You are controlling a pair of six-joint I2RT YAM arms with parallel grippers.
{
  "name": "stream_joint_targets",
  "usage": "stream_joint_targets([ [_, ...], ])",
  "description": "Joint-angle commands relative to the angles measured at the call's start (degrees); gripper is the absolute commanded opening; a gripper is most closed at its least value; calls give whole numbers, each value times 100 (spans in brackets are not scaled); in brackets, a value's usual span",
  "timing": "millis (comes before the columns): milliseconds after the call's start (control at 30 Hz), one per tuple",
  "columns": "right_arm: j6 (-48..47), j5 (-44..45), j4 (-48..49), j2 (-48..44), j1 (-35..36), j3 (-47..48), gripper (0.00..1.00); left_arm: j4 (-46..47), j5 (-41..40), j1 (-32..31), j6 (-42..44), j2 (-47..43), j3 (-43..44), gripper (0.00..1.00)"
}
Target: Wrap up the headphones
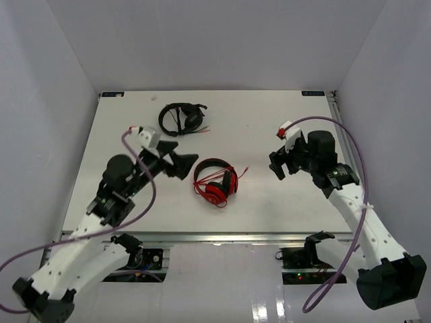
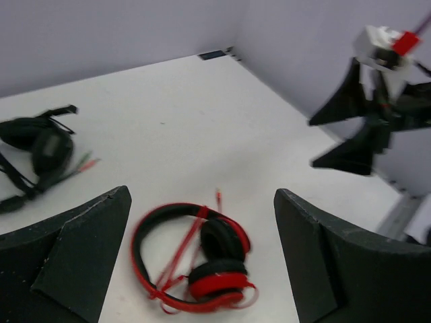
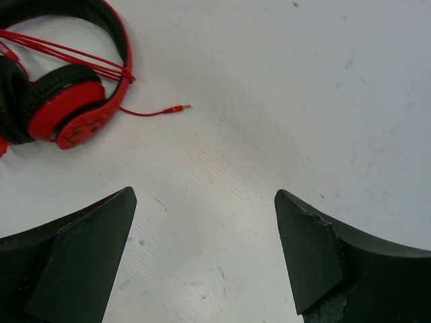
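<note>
The red headphones lie on the white table near its middle, earcups folded together, the thin red cable strung in loops across the headband. The cable's plug end trails loose on the table to the right of the earcups. My left gripper hangs just left of the headphones, open, nothing between its fingers. My right gripper is off to the right of them, open and empty above bare table, its fingers wide apart.
Black headphones with a dark cable lie at the back of the table, behind the red ones. White walls enclose the table on three sides. The table's right edge runs close to the right arm.
</note>
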Motion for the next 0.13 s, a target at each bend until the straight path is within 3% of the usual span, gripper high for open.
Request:
stream_joint_targets([
  [0, 848, 1466, 635, -610, -51, -395, 90, -841, 272, 5, -1335, -1860, -1212, 98],
  [100, 908, 1634, 632, -798, -92, -519, 90, -1348, -159, 5, -1382, -2694, -1333, 98],
])
